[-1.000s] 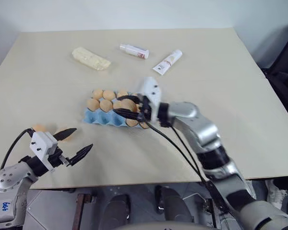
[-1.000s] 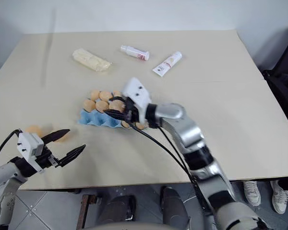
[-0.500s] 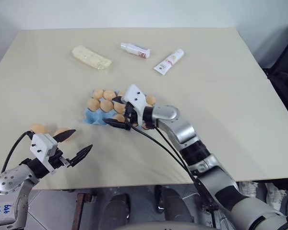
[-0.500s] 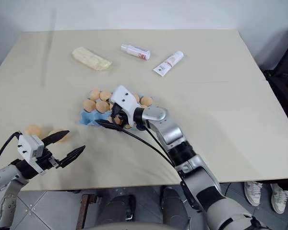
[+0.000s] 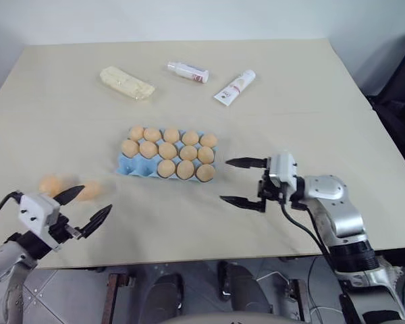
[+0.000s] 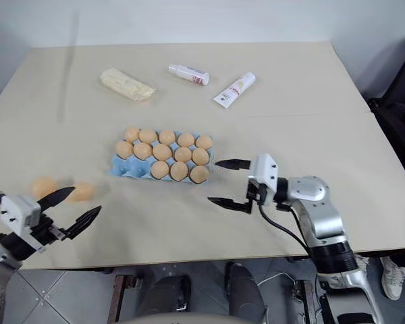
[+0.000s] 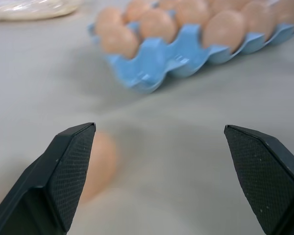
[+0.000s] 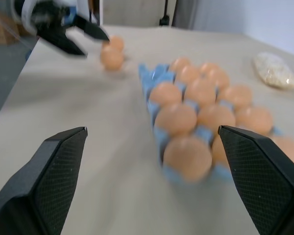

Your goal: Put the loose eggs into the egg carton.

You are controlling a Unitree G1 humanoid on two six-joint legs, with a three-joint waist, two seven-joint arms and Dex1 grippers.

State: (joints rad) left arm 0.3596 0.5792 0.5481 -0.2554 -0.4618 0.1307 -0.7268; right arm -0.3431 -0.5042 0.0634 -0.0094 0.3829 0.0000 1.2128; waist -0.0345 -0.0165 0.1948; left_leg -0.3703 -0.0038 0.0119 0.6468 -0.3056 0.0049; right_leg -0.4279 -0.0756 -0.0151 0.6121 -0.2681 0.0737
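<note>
The light blue egg carton [image 5: 136, 167] lies mid-table with several tan eggs in it; its two front-left cups are bare. Two loose eggs [image 5: 50, 183] [image 5: 88, 190] rest on the table to the carton's left. My left gripper [image 5: 95, 200] hovers open just in front of the nearer loose egg [image 7: 99, 161], which sits beside one of its fingers without being held. To the right of the carton my right gripper [image 5: 225, 180] stands open and empty, pointing back at the carton [image 8: 152, 83]. Past the carton's far end, the right wrist view catches the left gripper [image 8: 63, 30].
A pale yellow wrapped block [image 5: 127, 82], a small white bottle [image 5: 187, 71] and a white tube [image 5: 235, 86] lie at the back of the table. The table's front edge [image 5: 189, 255] runs close beneath both grippers.
The right gripper opened over the carton, left an egg in the front row and pulled away to the right. The left gripper drew slightly back and to the left.
</note>
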